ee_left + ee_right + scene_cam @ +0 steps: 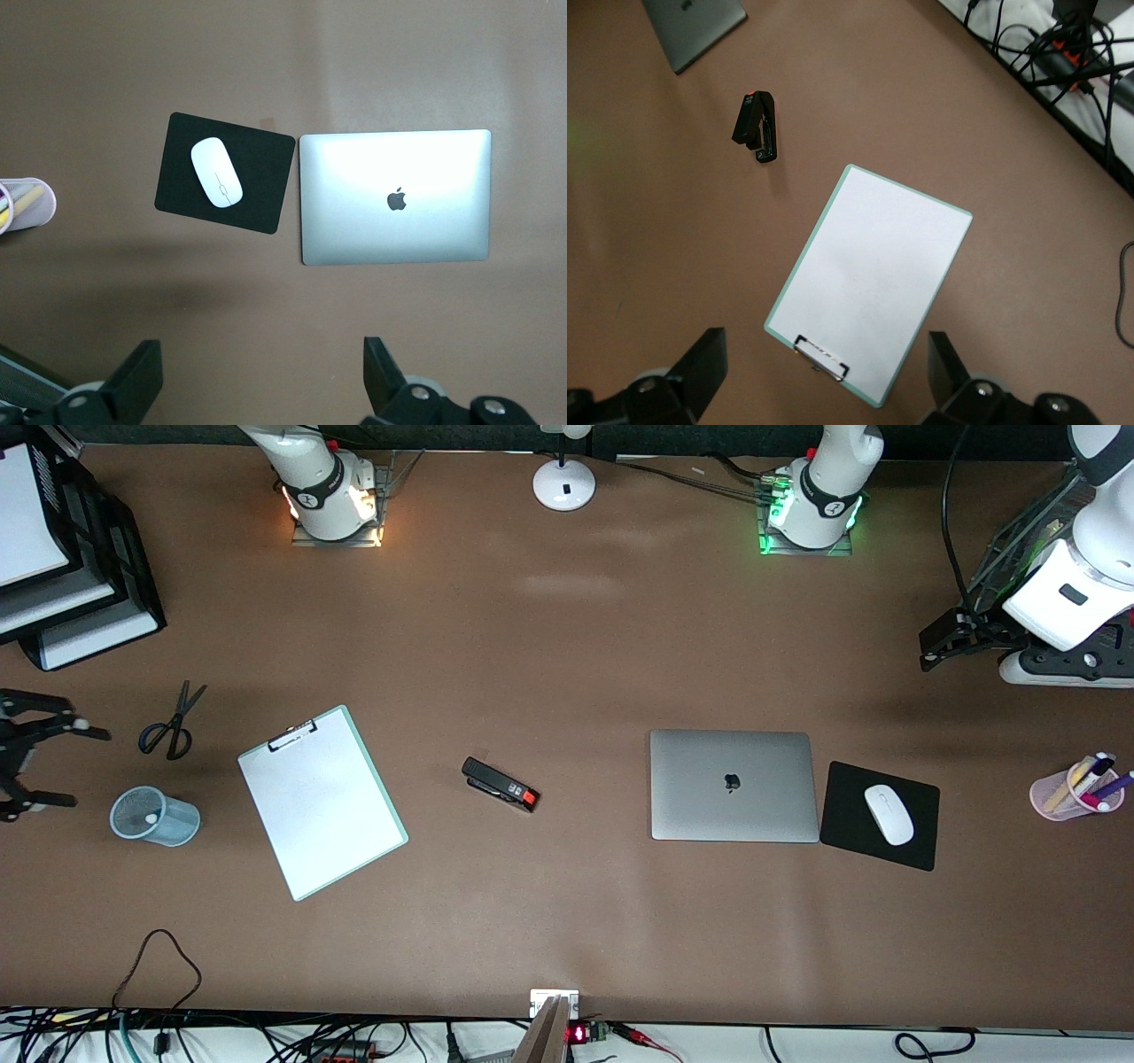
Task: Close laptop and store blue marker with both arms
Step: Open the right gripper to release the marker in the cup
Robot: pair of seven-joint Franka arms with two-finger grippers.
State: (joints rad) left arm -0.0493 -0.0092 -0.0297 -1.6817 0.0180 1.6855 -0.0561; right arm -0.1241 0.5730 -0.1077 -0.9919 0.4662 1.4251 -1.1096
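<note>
The silver-grey laptop (733, 784) lies shut on the table, lid down and apple logo up; it also shows in the left wrist view (395, 197) and at the edge of the right wrist view (691, 28). A light-blue mesh cup (155, 816) stands at the right arm's end, with a small white tip showing inside it. No blue marker body shows apart from that. My left gripper (927, 650) hangs open and empty over the left arm's end (263, 372). My right gripper (75, 766) hangs open and empty beside the mesh cup (824, 372).
A black mouse pad (850, 833) with a white mouse (888, 813) lies beside the laptop. A pink pen cup (1074, 790), a black stapler (500, 785), a clipboard (321, 801), scissors (171, 724), a lamp base (564, 483) and black paper trays (97, 576) are there too.
</note>
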